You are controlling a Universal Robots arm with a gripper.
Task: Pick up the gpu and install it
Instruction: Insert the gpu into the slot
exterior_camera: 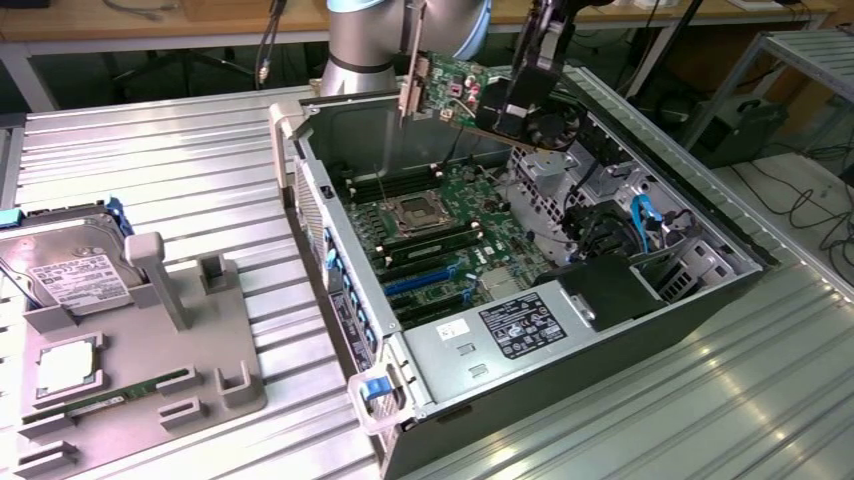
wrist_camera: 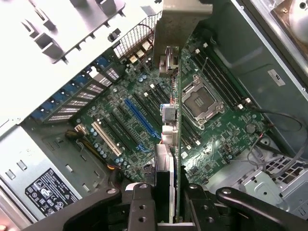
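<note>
A: Gripping with the pincer [wrist_camera: 166,202], partly closed on the gpu [wrist_camera: 169,115]?
B: Yes, clamping it on edge, both fingers [wrist_camera: 139,207] pressing its faces, silvery bracket [wrist_camera: 185,19] at the far end.
A: Hanging where?
B: Hovering well above the motherboard [wrist_camera: 216,139], not touching the blue slot [wrist_camera: 142,118].
A: And below that?
B: Lying open-sided on the ribbed metal worktop [exterior_camera: 160,150], computer case [exterior_camera: 454,400] surrounding the board.

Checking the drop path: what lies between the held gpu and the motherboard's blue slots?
Nothing but air: in the exterior view the gpu, gripped in the hand, hangs above the open case, clear of the blue slots.
</note>
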